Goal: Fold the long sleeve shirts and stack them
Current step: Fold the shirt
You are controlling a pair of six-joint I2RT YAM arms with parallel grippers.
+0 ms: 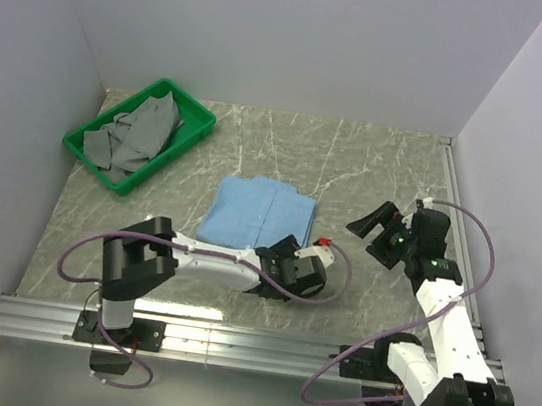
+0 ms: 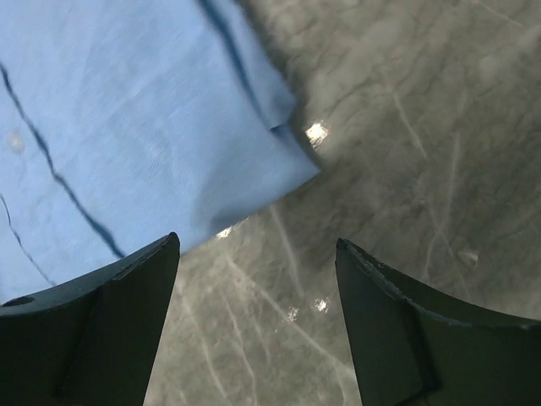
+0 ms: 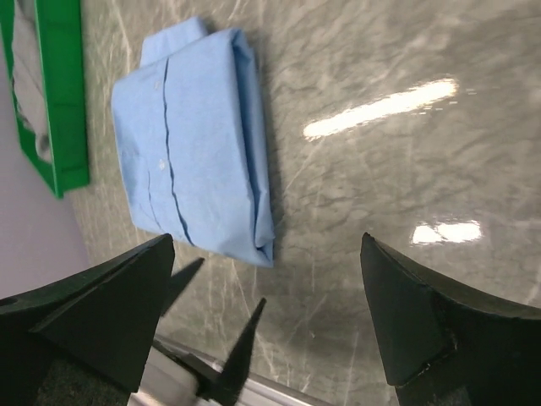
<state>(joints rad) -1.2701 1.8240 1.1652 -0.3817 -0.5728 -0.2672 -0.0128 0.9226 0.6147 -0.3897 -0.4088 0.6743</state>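
Near open left hand (image 2: 258,245) and open right hand (image 3: 268,238), blue shirt (image 1: 255,211) lies lengthwise left-right

The light blue shirt (image 1: 257,213) lies folded flat, front side up.

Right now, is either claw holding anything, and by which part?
Nothing is held. The left gripper and right gripper are both open and empty; the folded shirt lies free on the table.

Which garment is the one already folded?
The light blue shirt, lying as a flat rectangle on the table just ahead of the left gripper. The grey garments sit crumpled in the green bin.
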